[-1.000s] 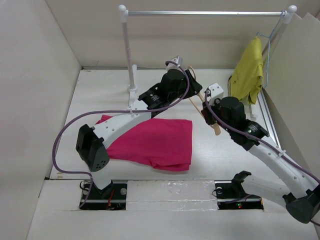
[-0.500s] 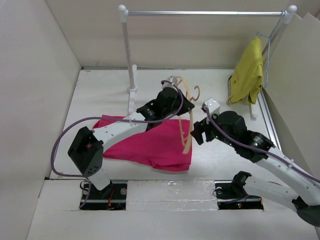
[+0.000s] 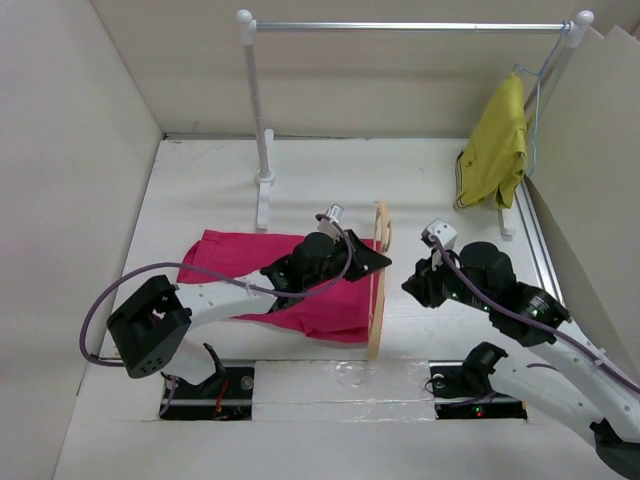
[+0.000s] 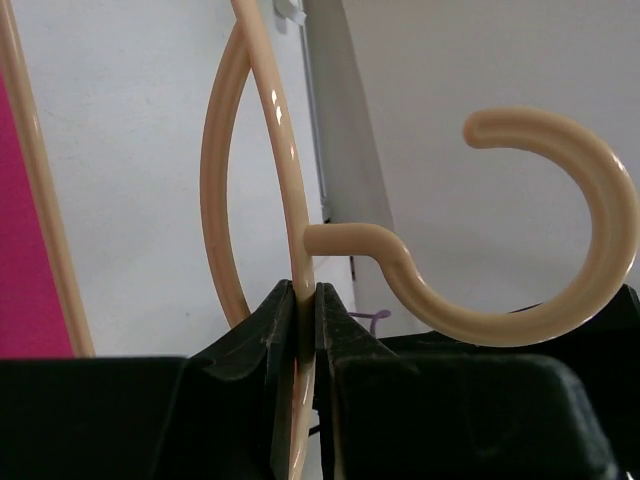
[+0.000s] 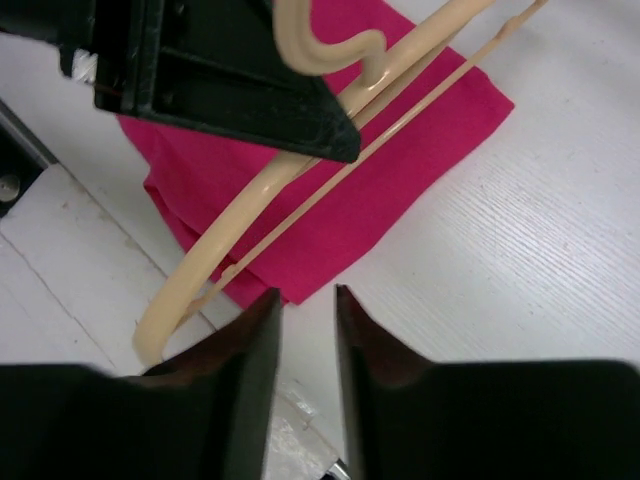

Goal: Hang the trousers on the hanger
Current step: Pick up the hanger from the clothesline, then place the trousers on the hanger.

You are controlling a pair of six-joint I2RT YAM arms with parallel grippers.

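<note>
Left gripper (image 3: 374, 259) clenched on the wooden hanger (image 3: 376, 312); in the left wrist view its fingers (image 4: 268, 325) pinch the neck beside the hook (image 4: 590, 215). The hanger stands on edge along the right border of the magenta trousers (image 3: 250, 258), which lie flat on the white table (image 3: 200, 180). Right gripper (image 5: 305, 296) hangs just right of the hanger, its fingers parted by a narrow gap and holding nothing. Behind stand a clothes rack (image 3: 262, 120) and a mustard-yellow garment (image 3: 495, 140).

Magenta trousers (image 3: 338, 308) folded flat; tan hanger (image 3: 376, 310) along their right edge.
</note>
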